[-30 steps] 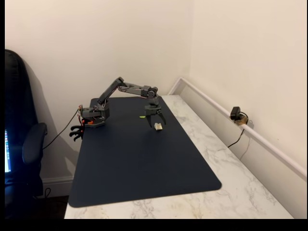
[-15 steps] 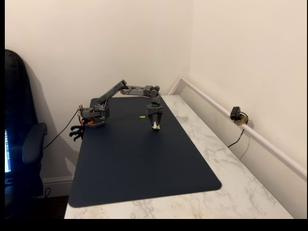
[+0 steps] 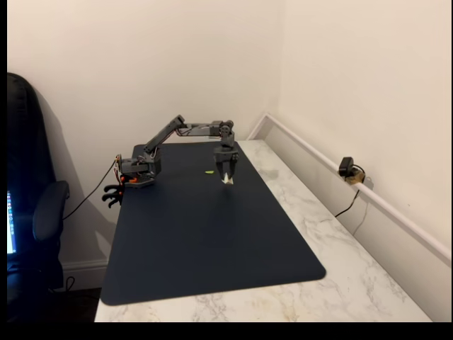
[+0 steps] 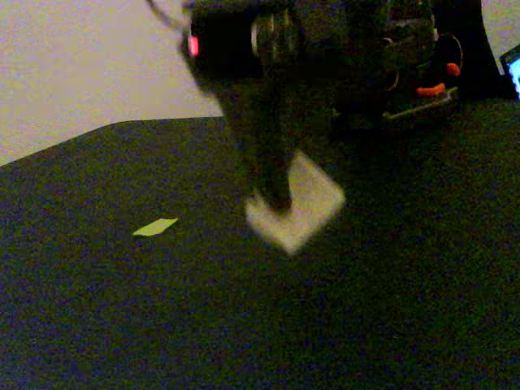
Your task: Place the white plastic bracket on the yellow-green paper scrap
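High front corner view; low mat-level close-up.

No writing, label, brand mark or number can be read in either fixed view. The lit screen (image 3: 10,223) at the left edge of the frame is a thin bright strip, too narrow to show any characters. A small red light (image 4: 193,45) glows on the dark arm near the top of the frame, but it appears to carry no sign or figure; that picture is too blurred to be sure.
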Action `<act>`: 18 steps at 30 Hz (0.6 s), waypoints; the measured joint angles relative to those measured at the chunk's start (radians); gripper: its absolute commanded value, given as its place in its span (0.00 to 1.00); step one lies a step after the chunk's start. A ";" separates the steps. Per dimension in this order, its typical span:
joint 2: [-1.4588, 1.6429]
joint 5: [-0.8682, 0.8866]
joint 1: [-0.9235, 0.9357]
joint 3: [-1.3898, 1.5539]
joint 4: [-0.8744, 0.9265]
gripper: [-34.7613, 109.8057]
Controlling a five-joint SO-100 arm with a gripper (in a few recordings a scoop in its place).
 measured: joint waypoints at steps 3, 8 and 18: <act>0.219 0.005 0.028 0.236 -0.120 0.24; 0.537 0.015 0.112 0.683 -0.291 0.24; 0.727 0.063 0.287 1.069 -0.485 0.24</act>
